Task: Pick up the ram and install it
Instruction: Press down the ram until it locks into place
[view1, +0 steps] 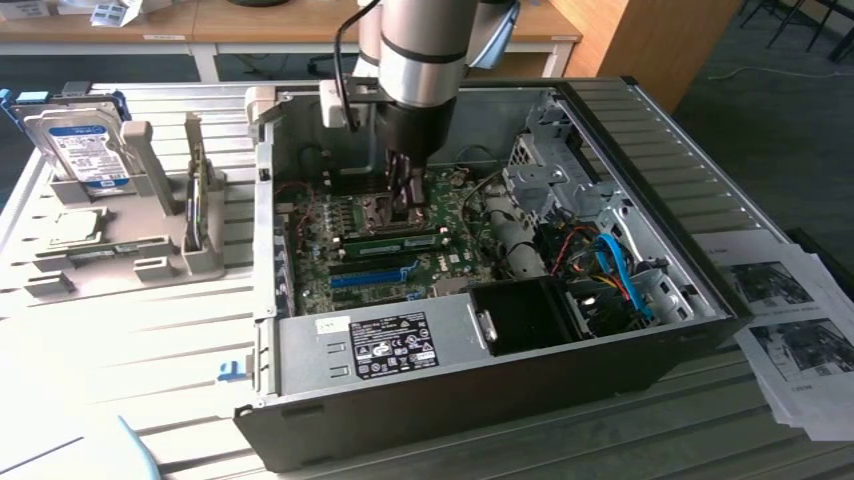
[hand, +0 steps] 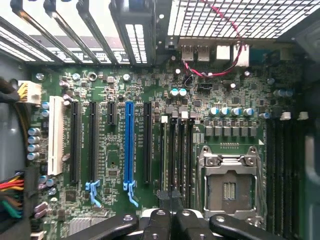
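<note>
The arm reaches down into the open computer case, and my gripper hangs low over the motherboard. A green ram stands in a slot just below the fingertips in the exterior view. Seen from the wrist, the ram is a thin edge in the first of several dark memory slots, beside the bare CPU socket. My gripper is shut, its black fingertips together over the near end of those slots. Whether they touch the stick I cannot tell.
A long blue slot and black expansion slots lie beside the memory slots. The power supply, a black fan and blue cables crowd the case. A hard drive stands in a grey holder outside. Papers lie nearby.
</note>
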